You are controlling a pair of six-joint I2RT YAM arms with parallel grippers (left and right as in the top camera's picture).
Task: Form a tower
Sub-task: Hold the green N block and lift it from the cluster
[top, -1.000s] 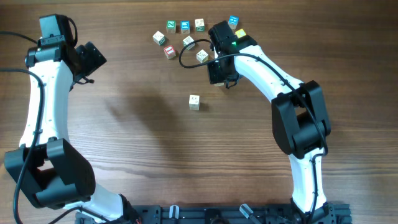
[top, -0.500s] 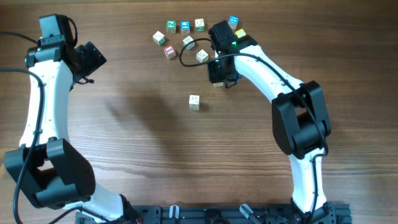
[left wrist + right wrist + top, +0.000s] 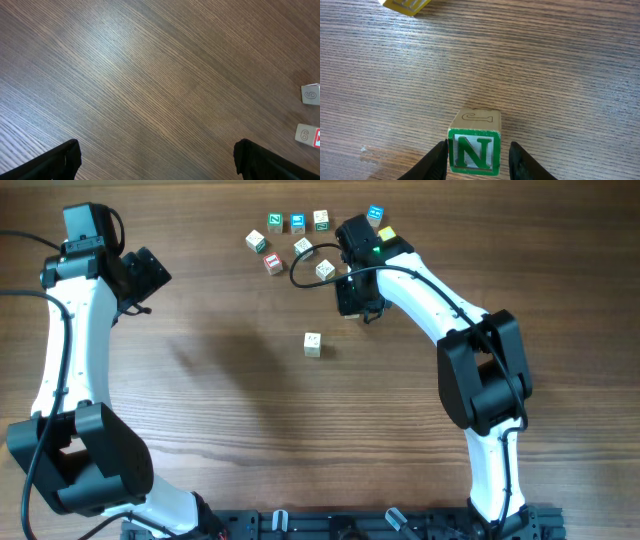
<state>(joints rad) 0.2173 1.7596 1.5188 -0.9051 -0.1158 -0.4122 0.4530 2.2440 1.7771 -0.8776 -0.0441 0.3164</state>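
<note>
No tower is in view. My right gripper straddles a pale wooden cube with a green N face that rests on the table. The left finger touches the cube, and a narrow gap shows at the right finger, so the jaws are open around it. From overhead, the right gripper covers that cube. A single pale cube stands alone mid-table. My left gripper hangs wide open over bare wood, at the far left.
Several loose letter cubes lie at the back, among them a red-faced one, a blue one and a yellow one. A black cable loops near them. The yellow cube's corner shows in the right wrist view. Two cubes sit at the left wrist view's right edge.
</note>
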